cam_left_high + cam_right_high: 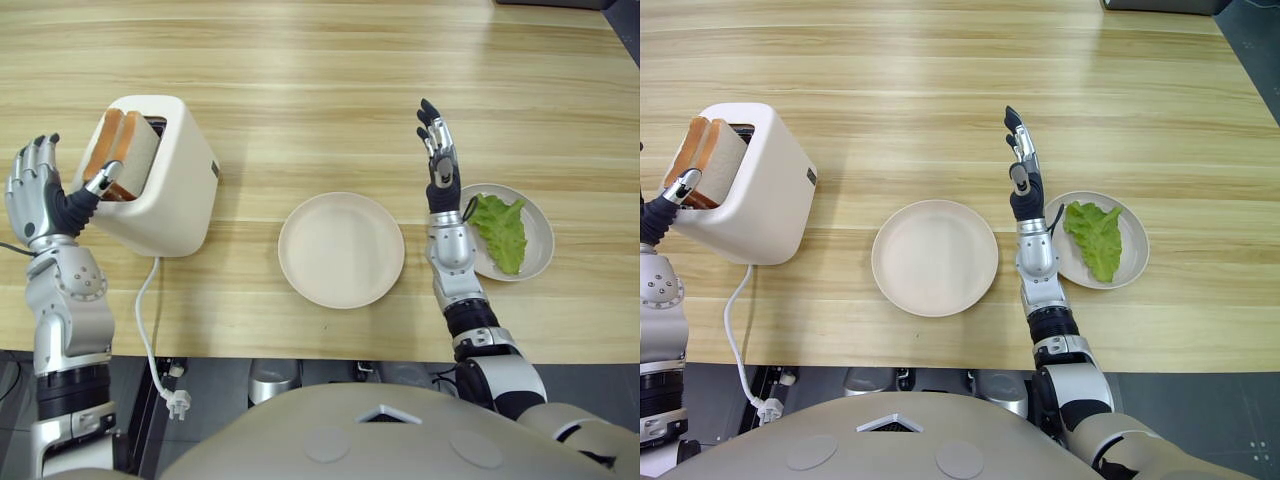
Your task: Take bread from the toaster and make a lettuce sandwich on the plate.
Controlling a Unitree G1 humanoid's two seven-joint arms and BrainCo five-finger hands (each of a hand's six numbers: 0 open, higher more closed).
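The left robot hand (35, 190) is standing upright on a forearm rising from the near edge of the surface (320, 70). Its fingers are spreading wide and uncurled, gripping nothing. Its thumb is reaching sideways to the bread slices (120, 155), though I cannot tell whether it is actually touching them. The two slices, tan-crusted with a pale crumb, are sticking up side by side out of the toaster (180, 200). The toaster is a smooth cream box with rounded corners, sitting just to the right of this robot hand. A white cord (148, 310) is trailing from it past the wrist and over the near edge. The right robot hand (438, 150) is also holding upright, seen edge-on, with its fingers straight, close together and pointing away, and it too is grasping nothing. A round, matte cream plate (341, 250), shallow and bare, is lying just to the left of its forearm. A smaller pale dish (540, 245) is sitting immediately to the right of its wrist, carrying a crinkled green lettuce leaf (500, 232). The surface is showing light wood with long straight grain.
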